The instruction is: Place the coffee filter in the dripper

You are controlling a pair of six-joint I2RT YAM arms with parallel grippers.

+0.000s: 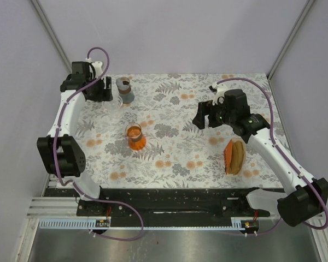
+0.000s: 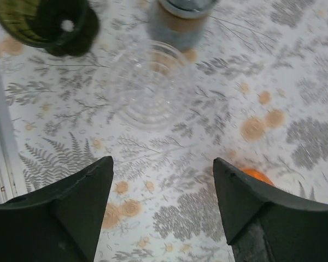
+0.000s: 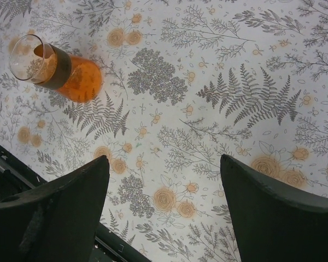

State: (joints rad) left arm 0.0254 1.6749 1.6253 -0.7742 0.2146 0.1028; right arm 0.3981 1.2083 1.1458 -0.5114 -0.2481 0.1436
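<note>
Clear ribbed cone dripper (image 2: 150, 87): transparent, glossy; glass or plastic.
Orange-bottomed round carafe (image 3: 60, 68): glossy glass.
Floral-printed surface (image 3: 208, 54): matt cloth.
Brown filter stack (image 1: 235, 157): matt, paper-like.

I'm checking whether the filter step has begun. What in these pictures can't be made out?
Dripper: blurred in left wrist view, tiny from above.
Grey vessel: cut off by left wrist view's top edge.
Dark green object: cropped at the corner, unidentifiable.
Filter stack: too small from above to count; outside both wrist views.
</note>
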